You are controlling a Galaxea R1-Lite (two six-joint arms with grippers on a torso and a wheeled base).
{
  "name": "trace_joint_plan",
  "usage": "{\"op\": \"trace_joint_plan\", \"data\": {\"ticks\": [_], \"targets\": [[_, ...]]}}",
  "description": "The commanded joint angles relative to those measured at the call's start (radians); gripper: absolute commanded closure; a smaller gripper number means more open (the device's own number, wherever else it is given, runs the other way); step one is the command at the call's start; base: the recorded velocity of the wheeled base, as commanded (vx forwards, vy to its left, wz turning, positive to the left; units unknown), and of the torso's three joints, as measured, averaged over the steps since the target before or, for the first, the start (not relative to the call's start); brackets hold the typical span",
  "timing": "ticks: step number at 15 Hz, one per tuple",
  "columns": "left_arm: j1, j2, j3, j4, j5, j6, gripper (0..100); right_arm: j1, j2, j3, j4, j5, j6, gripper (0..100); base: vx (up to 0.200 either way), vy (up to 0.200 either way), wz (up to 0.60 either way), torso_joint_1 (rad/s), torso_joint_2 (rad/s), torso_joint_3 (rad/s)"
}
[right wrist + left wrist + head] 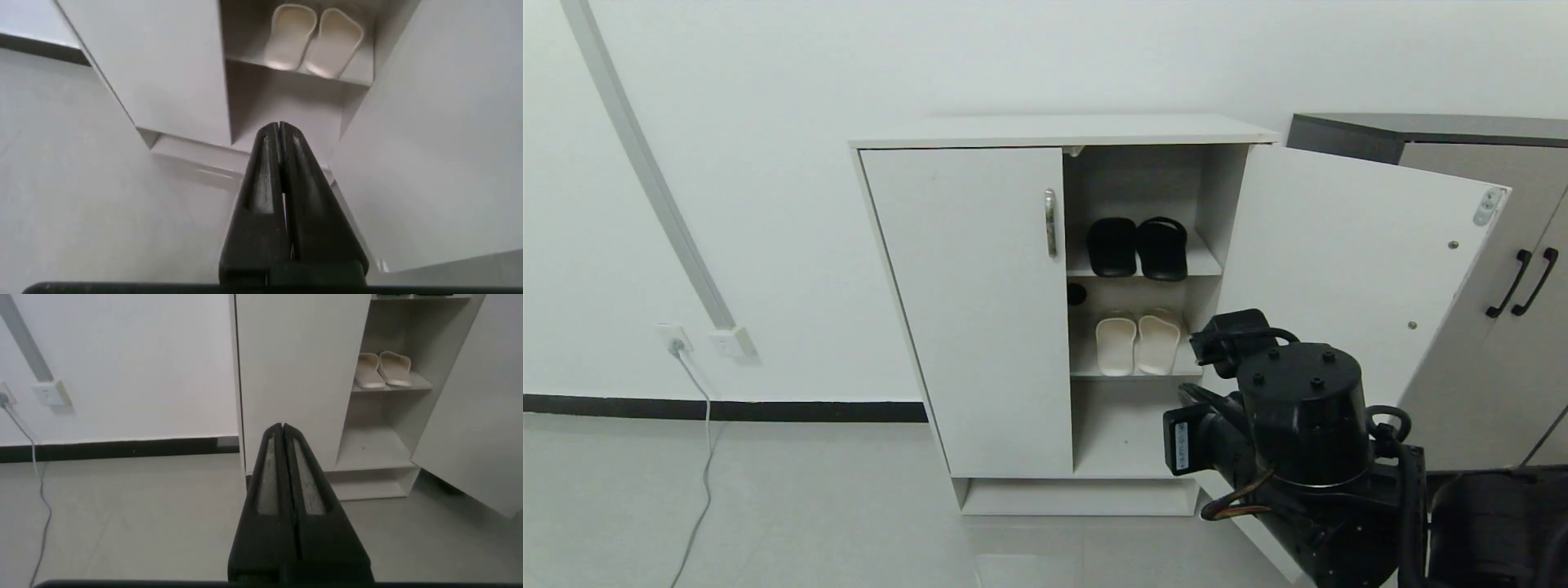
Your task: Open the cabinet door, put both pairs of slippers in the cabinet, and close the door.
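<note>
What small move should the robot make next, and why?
Probably bring the right gripper, which is shut, around the open door's edge and begin pushing it closed. The black slippers and the white slippers already lie inside the cabinet, so only closing seems left.

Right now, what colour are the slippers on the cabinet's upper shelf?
The upper-shelf slippers are black; the head view shows them best.

Left gripper (pixel 282 429) and right gripper (pixel 279 127): jaws together, empty.
Both point toward the cabinet (pixel 968 310); right arm (pixel 1303 425) sits low at its right front.
</note>
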Motion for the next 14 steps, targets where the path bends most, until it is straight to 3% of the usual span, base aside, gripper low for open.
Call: {"op": "trace_joint_plan", "data": {"ticks": [1,14], "targets": [[0.001,0.000,0.000,0.001,0.000,0.000,100,-0.004,0.013,0.008,-0.001,-0.001,-0.001,100,0.000,0.000,0.00,0.000,0.00,0.000],[0.001,0.000,0.000,0.001,0.000,0.000,100,-0.004,0.013,0.016,-0.001,-0.001,-0.009,100,0.000,0.000,0.00,0.000,0.00,0.000]]}}
